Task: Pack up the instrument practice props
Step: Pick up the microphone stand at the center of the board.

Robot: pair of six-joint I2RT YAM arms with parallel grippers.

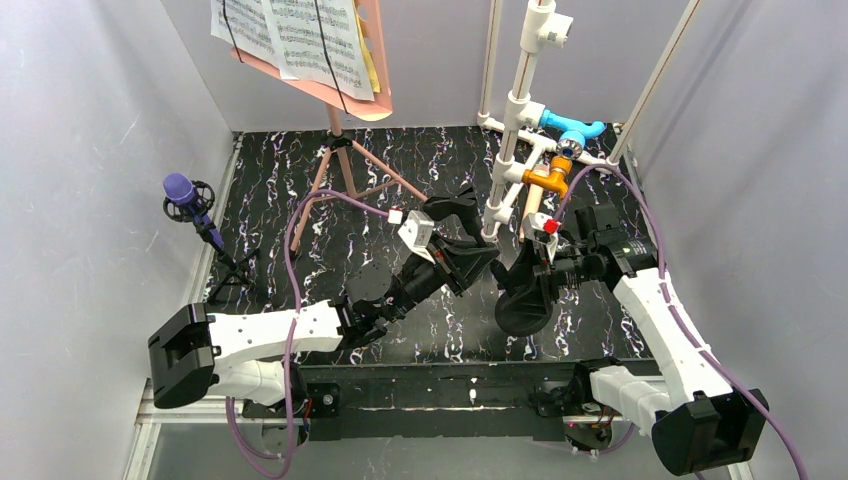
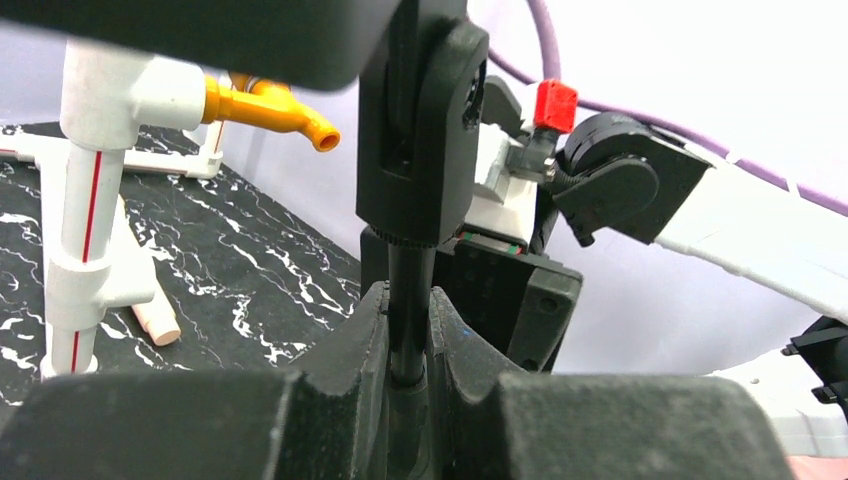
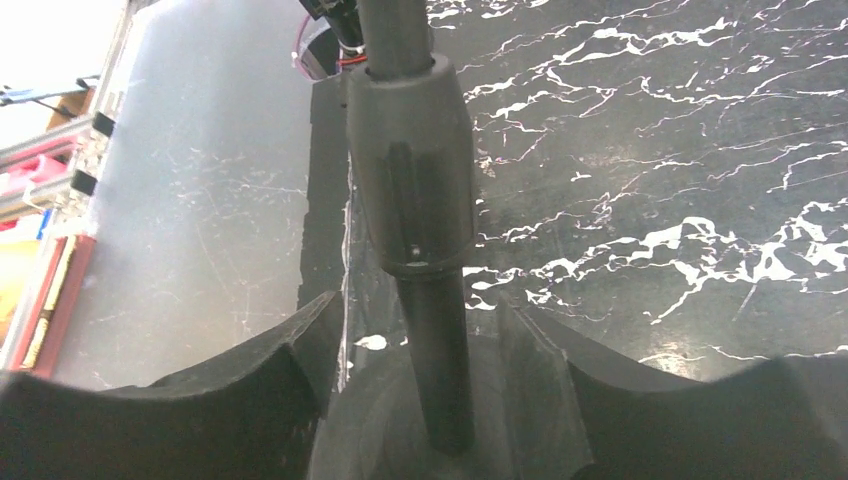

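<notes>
Centre of the worktop [image 1: 450,160], both arms on one small black round-based stand: left gripper [image 2: 407,300] jaws clamped on its thin stem, right gripper [image 3: 420,310] jaws straddling the shaft, grip unclear, so collapsing it for packing looks underway, needing a steady counter-hold next.

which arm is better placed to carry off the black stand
left: the left gripper is shut tight on the stand; the right gripper sits open with gaps showing either side of it, so it likely isn't gripping
</notes>
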